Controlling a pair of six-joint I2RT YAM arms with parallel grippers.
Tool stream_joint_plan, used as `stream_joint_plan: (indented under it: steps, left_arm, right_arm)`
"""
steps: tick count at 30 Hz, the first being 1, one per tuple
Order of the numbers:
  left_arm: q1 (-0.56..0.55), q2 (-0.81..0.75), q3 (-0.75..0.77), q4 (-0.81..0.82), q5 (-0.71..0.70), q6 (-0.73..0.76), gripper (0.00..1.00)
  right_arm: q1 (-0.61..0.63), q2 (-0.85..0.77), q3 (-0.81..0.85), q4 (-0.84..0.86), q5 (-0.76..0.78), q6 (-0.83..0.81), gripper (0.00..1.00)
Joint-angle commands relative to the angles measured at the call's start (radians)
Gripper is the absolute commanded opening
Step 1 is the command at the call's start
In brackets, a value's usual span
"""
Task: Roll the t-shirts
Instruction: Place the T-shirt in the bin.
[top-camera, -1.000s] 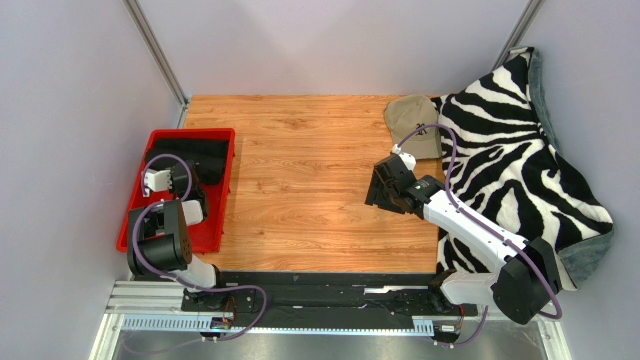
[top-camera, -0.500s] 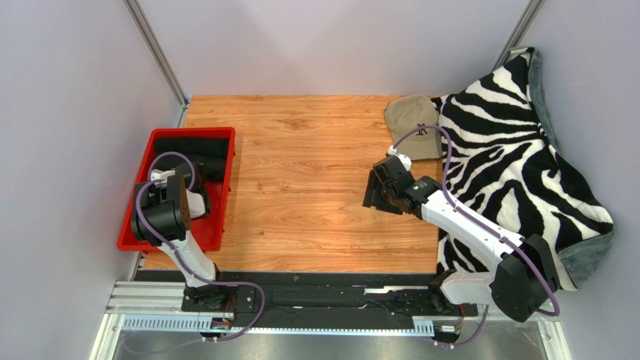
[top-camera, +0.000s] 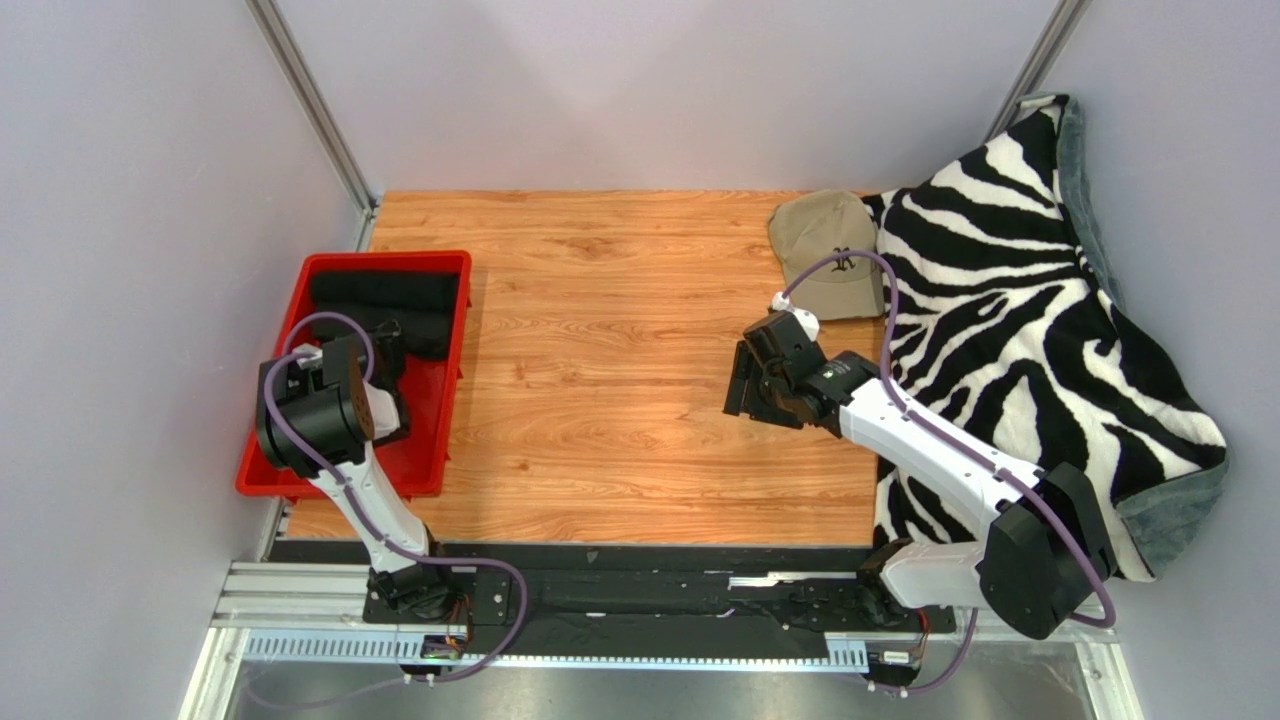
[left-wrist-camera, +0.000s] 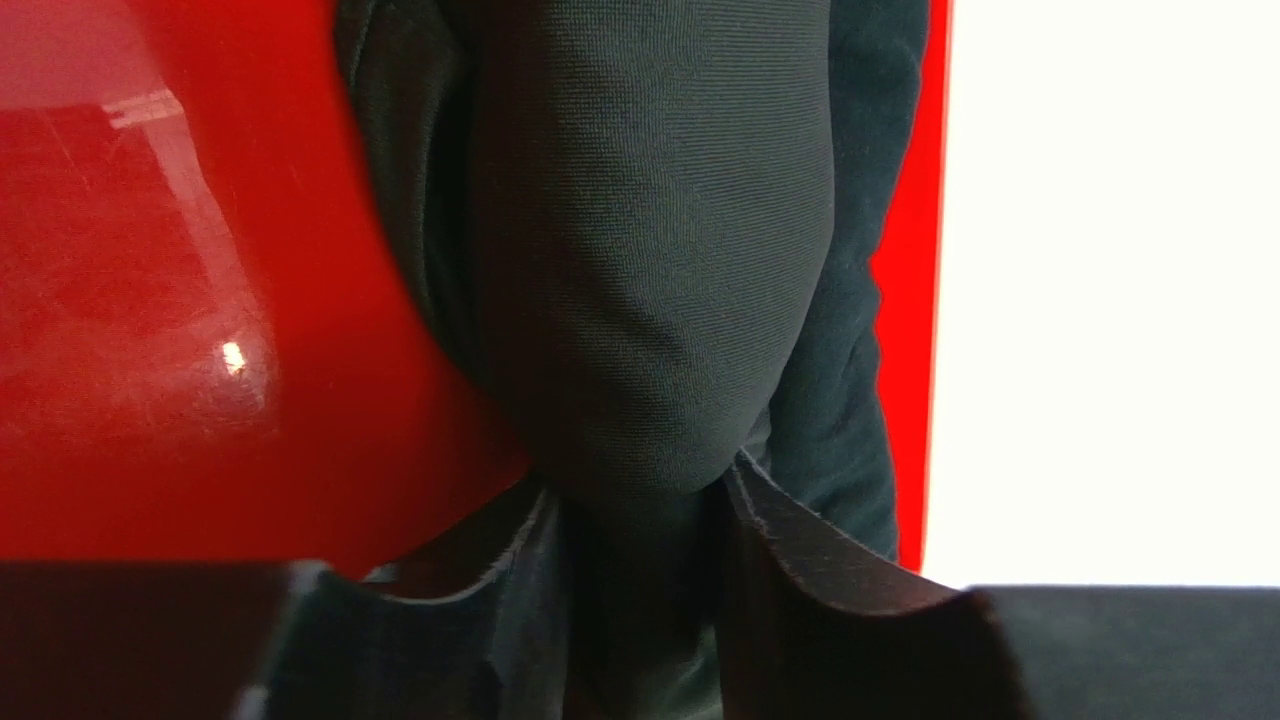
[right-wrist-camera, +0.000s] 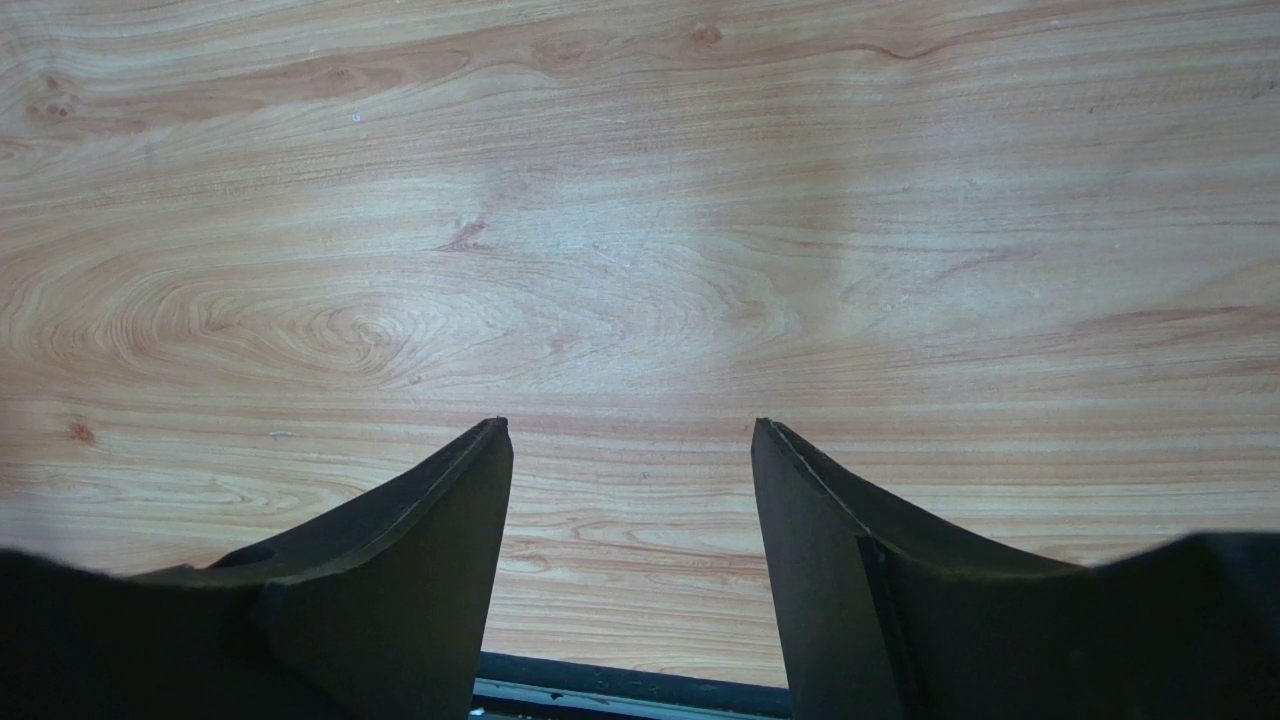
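While left jaws flank t-shirt (left-wrist-camera: 646, 270), bin wall (left-wrist-camera: 909, 390) adjoins.

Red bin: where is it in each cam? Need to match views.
Top external: red bin at the table's left edge.
Left wrist: its red floor fills the left side, black t-shirt lying in it.
Right wrist: not in view; only wooden tabletop.
Shared landmark: black t-shirt in the bin, top external and left wrist.

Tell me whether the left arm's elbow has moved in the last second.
Yes. The left arm's elbow has swung away from the robot's base, from the near edge of the red bin to over its middle.
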Motion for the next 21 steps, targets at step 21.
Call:
stream_joint_plan:
  steps: [21]
  left_arm:
    - [0.032,-0.269,0.01,-0.404,0.021,0.145,0.78]
  right_arm:
    - [-0.005,0.026,-0.003,0.053,-0.022,-0.007,0.64]
